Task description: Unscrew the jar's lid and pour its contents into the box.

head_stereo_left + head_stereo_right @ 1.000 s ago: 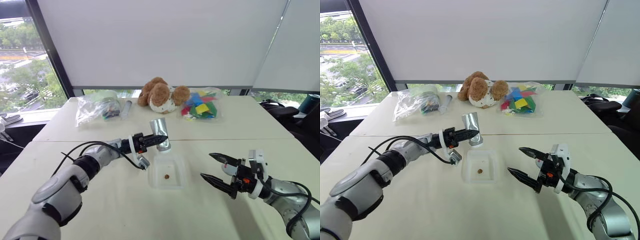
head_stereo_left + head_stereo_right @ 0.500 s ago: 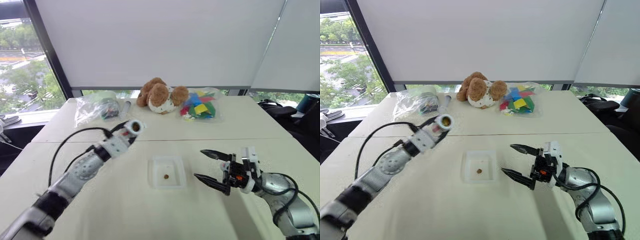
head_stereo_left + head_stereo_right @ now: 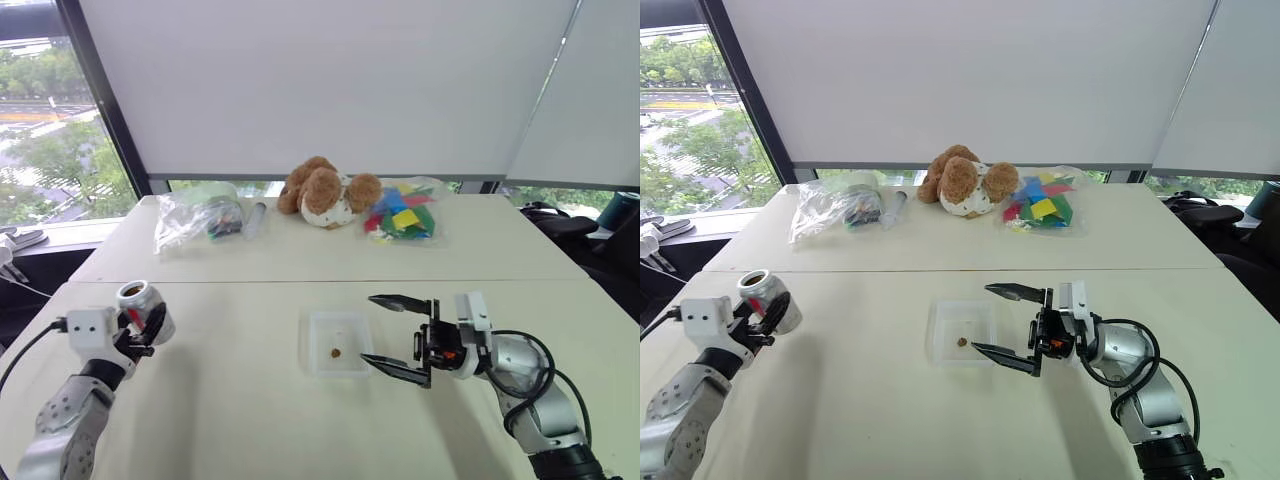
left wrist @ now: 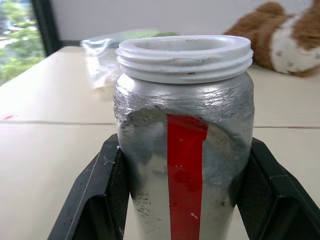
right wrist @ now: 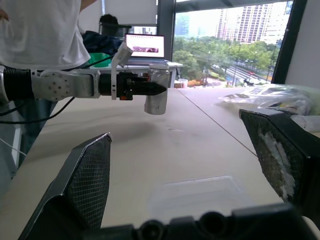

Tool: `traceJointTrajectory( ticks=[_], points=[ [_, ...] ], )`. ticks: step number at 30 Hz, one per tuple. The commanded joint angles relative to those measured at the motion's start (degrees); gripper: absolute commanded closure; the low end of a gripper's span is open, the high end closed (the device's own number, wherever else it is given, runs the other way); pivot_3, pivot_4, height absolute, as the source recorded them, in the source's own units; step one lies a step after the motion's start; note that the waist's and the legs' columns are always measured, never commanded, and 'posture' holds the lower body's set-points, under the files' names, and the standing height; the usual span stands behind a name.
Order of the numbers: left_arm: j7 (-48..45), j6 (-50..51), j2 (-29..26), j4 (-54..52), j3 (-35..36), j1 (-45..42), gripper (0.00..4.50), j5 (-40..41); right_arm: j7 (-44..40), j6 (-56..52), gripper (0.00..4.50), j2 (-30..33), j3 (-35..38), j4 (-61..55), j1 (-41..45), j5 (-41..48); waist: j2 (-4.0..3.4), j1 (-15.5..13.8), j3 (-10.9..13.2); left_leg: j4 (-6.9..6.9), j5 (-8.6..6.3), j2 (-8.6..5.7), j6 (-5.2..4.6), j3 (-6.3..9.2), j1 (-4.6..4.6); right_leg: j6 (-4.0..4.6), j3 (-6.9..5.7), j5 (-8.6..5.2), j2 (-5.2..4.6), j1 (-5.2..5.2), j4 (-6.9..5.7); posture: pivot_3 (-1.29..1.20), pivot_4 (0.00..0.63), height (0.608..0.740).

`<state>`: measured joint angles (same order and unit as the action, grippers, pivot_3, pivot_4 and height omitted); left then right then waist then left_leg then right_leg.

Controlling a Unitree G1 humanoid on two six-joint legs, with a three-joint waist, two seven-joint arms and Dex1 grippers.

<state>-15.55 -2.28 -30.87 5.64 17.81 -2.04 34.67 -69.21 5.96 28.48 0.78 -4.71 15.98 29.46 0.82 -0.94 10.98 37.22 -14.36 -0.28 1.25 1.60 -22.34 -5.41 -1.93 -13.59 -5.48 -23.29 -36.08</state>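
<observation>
Gripping the jar [image 3: 142, 307] upright in the left pincer [image 3: 143, 327], well left of the box [image 3: 337, 343], lid off, threaded white rim bare. Hovering the right pincer [image 3: 393, 334] wide open, empty, just right of the box. Keeping the crinkled silver cylinder level, carrying steadily. Resting one brown pellet [image 3: 333, 352] in the shallow clear tray on the smooth cream tabletop [image 3: 240, 420].

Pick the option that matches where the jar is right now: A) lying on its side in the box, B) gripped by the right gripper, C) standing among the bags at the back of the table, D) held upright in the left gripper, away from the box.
D: the left gripper is shut on the jar, upright with its mouth open, well off to the side of the box.
</observation>
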Motion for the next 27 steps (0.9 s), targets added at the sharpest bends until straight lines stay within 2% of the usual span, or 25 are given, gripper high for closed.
traceJointTrajectory(
  ticks=[1,11,12,15,27],
  points=[
    [-1.2,-5.1,2.3,1.9,2.2,-0.9,2.31,-3.5,-0.5,1.3,0.04,0.0,0.5,0.4,1.2,0.2,0.00,0.2,0.0,0.00,0.00,-0.01,0.00,0.00,0.00,0.00,0.00,0.00,0.01,0.00,0.00,0.00,0.150,0.740],
    [-5.1,-6.7,6.4,5.0,4.4,-0.6,2.31,-5.1,-0.8,1.3,0.04,0.7,1.1,0.6,1.4,0.3,-0.01,0.3,0.0,-0.03,0.00,-0.01,0.00,-0.03,0.03,-0.01,0.01,0.02,0.05,-0.03,-0.04,0.00,0.150,0.740],
    [-6.0,-7.0,6.4,5.0,4.8,-0.4,1.26,-4.8,-0.7,1.2,0.00,0.8,1.2,0.6,1.4,0.3,-0.01,0.3,0.0,-0.03,0.00,0.00,0.00,-0.03,0.03,-0.01,0.01,0.02,0.05,-0.03,-0.04,0.00,0.150,0.740],
    [-7.2,-6.9,6.5,4.4,5.6,0.4,0.03,-5.0,-0.8,1.1,0.00,1.3,1.6,0.4,1.1,0.5,-0.01,0.3,0.0,-0.03,0.00,0.00,0.00,-0.03,0.03,-0.01,0.01,0.02,0.05,-0.04,-0.03,0.00,0.150,0.740],
    [-10.6,-5.0,4.5,1.3,7.1,7.5,0.03,-6.6,-0.4,-1.3,0.00,6.1,5.3,-1.6,-3.0,1.7,-0.01,0.2,0.0,-0.07,-0.01,0.07,0.00,-0.02,0.02,0.02,0.01,0.01,0.02,-0.04,0.01,0.00,0.150,0.740]
  ],
)
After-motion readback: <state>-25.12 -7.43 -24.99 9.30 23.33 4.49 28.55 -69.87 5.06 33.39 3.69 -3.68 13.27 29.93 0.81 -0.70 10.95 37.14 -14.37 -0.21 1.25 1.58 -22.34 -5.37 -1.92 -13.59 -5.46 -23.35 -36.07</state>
